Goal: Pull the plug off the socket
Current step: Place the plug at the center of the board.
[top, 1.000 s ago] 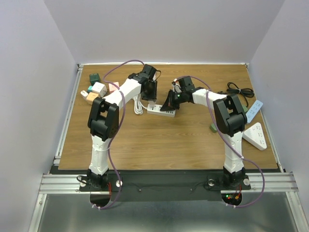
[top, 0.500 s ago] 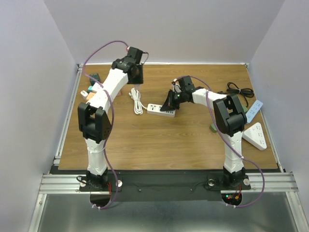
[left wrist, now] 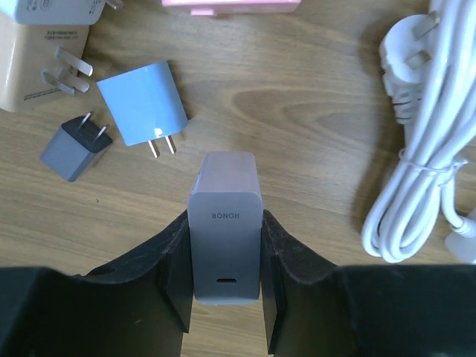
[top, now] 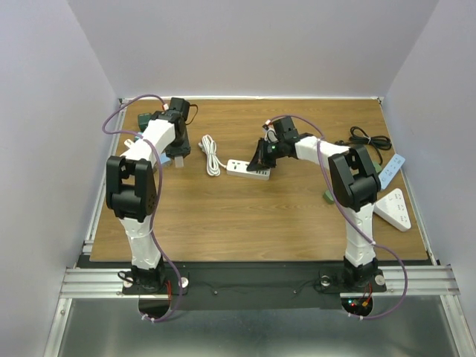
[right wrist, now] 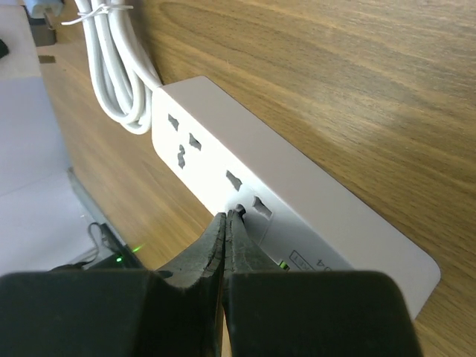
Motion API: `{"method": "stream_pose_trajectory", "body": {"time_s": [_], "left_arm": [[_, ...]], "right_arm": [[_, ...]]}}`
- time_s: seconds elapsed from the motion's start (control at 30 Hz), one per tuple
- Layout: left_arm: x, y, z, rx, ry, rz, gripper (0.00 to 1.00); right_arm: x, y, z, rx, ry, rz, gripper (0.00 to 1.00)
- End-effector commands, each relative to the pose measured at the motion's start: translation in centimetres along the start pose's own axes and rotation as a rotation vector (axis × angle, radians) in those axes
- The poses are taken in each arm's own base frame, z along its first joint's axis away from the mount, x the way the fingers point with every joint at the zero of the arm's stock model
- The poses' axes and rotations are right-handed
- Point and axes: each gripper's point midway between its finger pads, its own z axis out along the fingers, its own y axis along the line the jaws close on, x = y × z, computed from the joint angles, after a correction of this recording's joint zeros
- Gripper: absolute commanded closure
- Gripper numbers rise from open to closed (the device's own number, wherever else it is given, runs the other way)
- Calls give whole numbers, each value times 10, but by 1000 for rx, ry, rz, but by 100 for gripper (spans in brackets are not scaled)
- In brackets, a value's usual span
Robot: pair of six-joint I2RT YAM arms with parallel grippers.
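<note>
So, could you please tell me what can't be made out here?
- Left wrist view: the grey charger's prongs, hidden behind its own body in the left hand.
- Right wrist view: the part of the power strip under the shut right hand's tips; its label, cut off by the hand.
- Top view: the adapters on the left, partly hidden by the left arm and too small.

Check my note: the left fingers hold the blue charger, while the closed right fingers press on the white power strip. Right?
Wrong colour: the left fingers hold the grey charger; the blue charger lies loose on the table, per the left wrist view. The rest stands.
</note>
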Motion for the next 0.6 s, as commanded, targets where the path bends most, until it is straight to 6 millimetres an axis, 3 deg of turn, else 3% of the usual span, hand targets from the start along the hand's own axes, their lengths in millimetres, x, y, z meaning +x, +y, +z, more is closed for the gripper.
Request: {"method": "stream_pose_trajectory", "body": {"time_s": [0.0,0.03,0.1,0.13,0.17,0.23,0.27,0.37,0.53,0.57], "left_arm": [[-35,14,-17,-11,-134,-48,93],[-35,19,-13,-30,-132,-52,79],[-37,23,-6,-47,-129,-58,62],[-39,26,-5,-62,-133,-59,47],[-40,31,-2,-73,-136,-68,41],[-40,36,1,-85,-133,-73,26],[-40,38,4,-87,-130,-78,23],[-38,39,6,-87,-125,-84,14],[-50,35,-14,-48,-173,-132,11],[-53,34,-20,-37,-182,-142,11]], "right_arm": [[42,-106,0,441,82,-51,100],[37,-98,-1,430,69,-68,99],[24,-74,-8,401,23,-115,98],[18,-65,-12,392,3,-131,95],[14,-58,-14,385,-11,-147,88],[1,-42,-23,374,-59,-180,85],[-3,-36,-25,367,-71,-194,74],[-13,-20,-30,349,-98,-233,61],[-15,17,-23,290,-94,-352,47],[-17,34,-21,267,-104,-391,45]]}}
